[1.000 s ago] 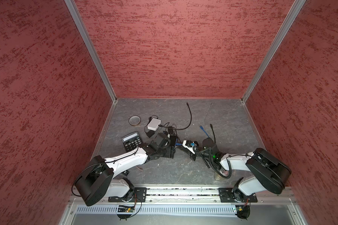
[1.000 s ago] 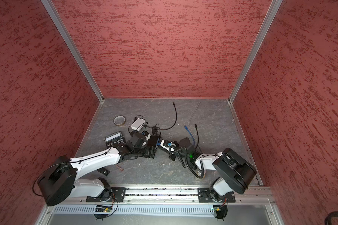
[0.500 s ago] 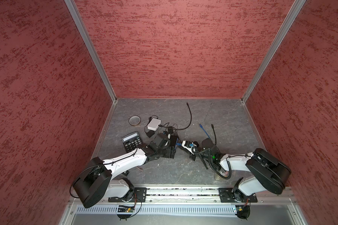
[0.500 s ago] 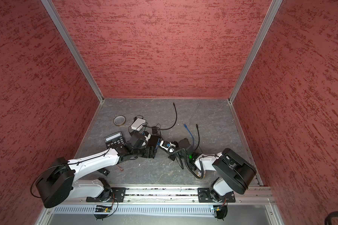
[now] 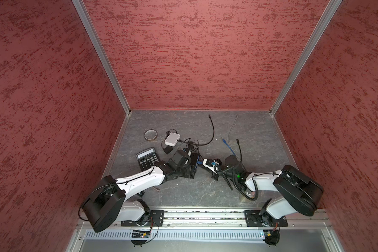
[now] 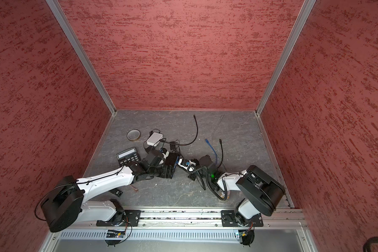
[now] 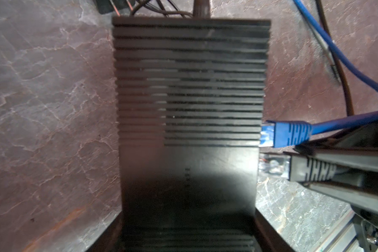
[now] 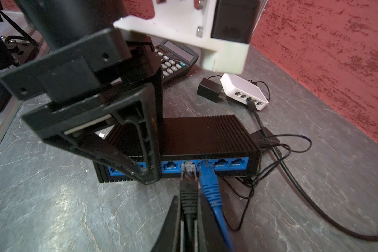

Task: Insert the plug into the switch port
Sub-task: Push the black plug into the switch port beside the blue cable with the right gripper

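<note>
ribbed black switch; clear-tipped plug at its blue face

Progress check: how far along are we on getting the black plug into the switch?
Done: the left end effector clamps the switch, and the right end effector grips the black plug. In hand: its clear tip sits at the blue port face, right beside the blue plug, which is already in a port. Left: push it home and release; I cannot tell that it has seated.
</note>
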